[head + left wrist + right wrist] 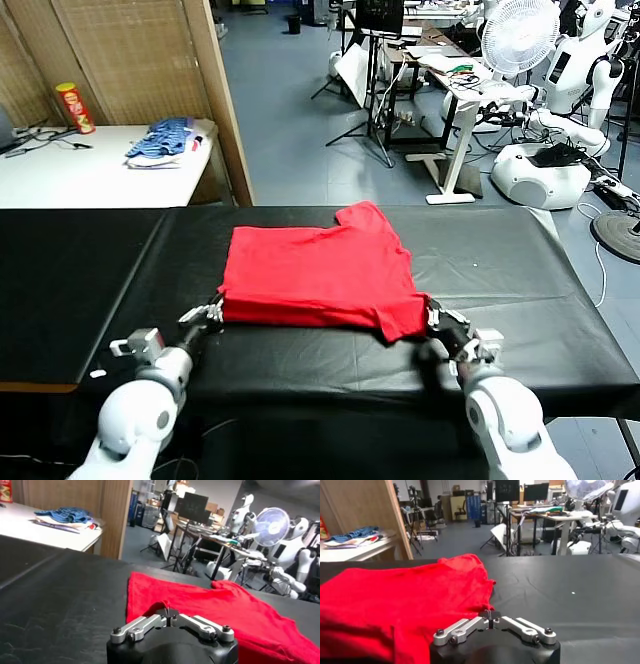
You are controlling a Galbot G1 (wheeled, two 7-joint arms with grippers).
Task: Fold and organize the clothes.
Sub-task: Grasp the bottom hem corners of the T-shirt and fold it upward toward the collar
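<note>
Both grippers, left gripper [205, 315] and right gripper [437, 322], pinch the near edge of the red T-shirt [315, 280] on the black table [500, 270]; you now lift evenly and fold it away.

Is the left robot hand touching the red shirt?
Touching. The left wrist view shows the left gripper shut, pinching a raised fold at the bright red cotton T-shirt's near edge.

Even indoor light, soft shadows, slight blur
</note>
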